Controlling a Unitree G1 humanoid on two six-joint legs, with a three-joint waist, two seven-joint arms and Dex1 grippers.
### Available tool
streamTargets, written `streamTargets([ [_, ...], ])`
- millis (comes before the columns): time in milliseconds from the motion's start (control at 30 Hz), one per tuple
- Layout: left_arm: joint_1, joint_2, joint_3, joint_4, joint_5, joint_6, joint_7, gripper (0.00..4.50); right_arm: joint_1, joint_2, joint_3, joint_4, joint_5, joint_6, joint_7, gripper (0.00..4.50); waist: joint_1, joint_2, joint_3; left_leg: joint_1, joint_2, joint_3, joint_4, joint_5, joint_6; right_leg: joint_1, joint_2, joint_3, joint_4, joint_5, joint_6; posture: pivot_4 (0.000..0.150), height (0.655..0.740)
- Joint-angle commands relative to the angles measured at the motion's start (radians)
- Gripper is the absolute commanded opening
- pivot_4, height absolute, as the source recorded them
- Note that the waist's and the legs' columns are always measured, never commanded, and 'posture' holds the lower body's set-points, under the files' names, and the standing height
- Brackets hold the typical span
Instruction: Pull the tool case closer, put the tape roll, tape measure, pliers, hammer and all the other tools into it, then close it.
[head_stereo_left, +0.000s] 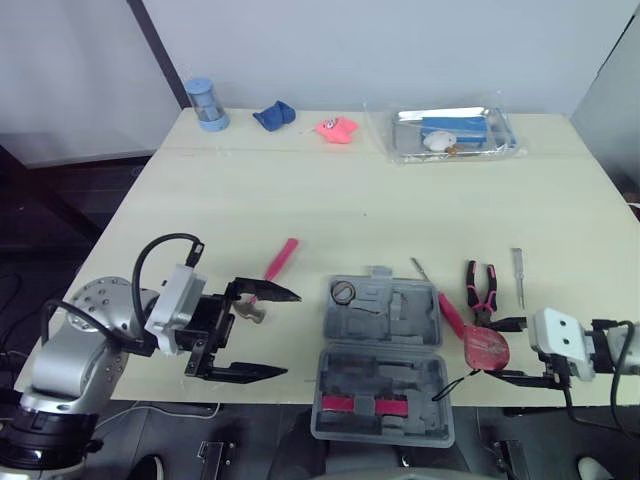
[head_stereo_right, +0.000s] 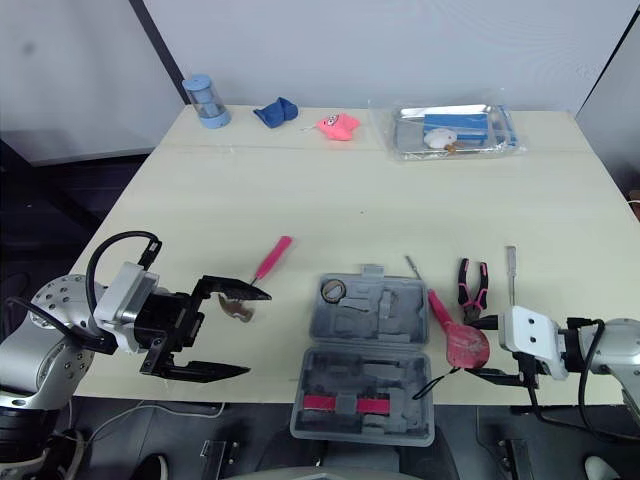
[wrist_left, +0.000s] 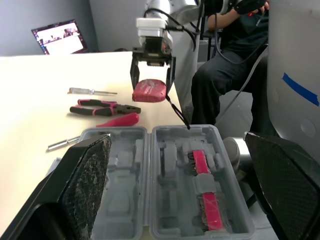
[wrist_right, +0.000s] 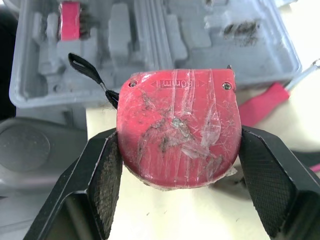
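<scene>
Right wrist view: the right tool (head_stereo_left: 510, 349) grips the red tape measure (wrist_right: 177, 145) by its two sides, with the black strap hanging toward the tool case (head_stereo_left: 385, 345). The case lies open on the bench (head_stereo_left: 300, 200), just to the inner side of this tool and between both tools. Pliers (head_stereo_left: 481, 290) and a slim screwdriver (head_stereo_left: 517, 277) lie just beyond the right tool. The left tool (head_stereo_left: 289, 335) is spread wide and empty, its fingers pointing at the case. The pink-handled hammer (head_stereo_left: 281, 258) lies just past its far finger.
</scene>
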Motion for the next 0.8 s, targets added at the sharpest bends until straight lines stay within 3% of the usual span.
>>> streamTargets([
  [33, 0.017, -0.004, 0.024, -0.024, -0.01, -0.001, -0.001, 4.5, -0.133, 0.005, 0.089, -0.055, -0.024, 0.143, 0.01, 2.9, 0.005, 0.0, 0.0, -0.001, 0.0, -0.001, 0.0, 0.0, 0.0, 0.0, 0.0, -0.001, 0.0, 0.0, 0.0, 0.15, 0.74],
  [433, -0.046, -0.03, 0.021, 0.061, 0.023, -0.005, 0.015, 4.5, -0.522, 0.162, 0.443, 0.1, -0.316, 0.261, 0.027, 2.9, 0.008, 0.0, 0.001, -0.004, -0.001, -0.005, -0.001, 0.0, 0.0, -0.002, -0.001, -0.006, -0.001, 0.0, 0.0, 0.15, 0.74],
  [800, -0.084, -0.027, 0.024, 0.113, 0.049, -0.026, -0.013, 4.5, -0.577, 0.261, 0.564, 0.136, -0.497, 0.331, -0.011, 2.9, 0.008, 0.0, 0.001, -0.005, -0.001, -0.005, -0.001, 0.0, 0.0, -0.004, -0.001, -0.006, 0.0, 0.0, 0.0, 0.15, 0.74],
])
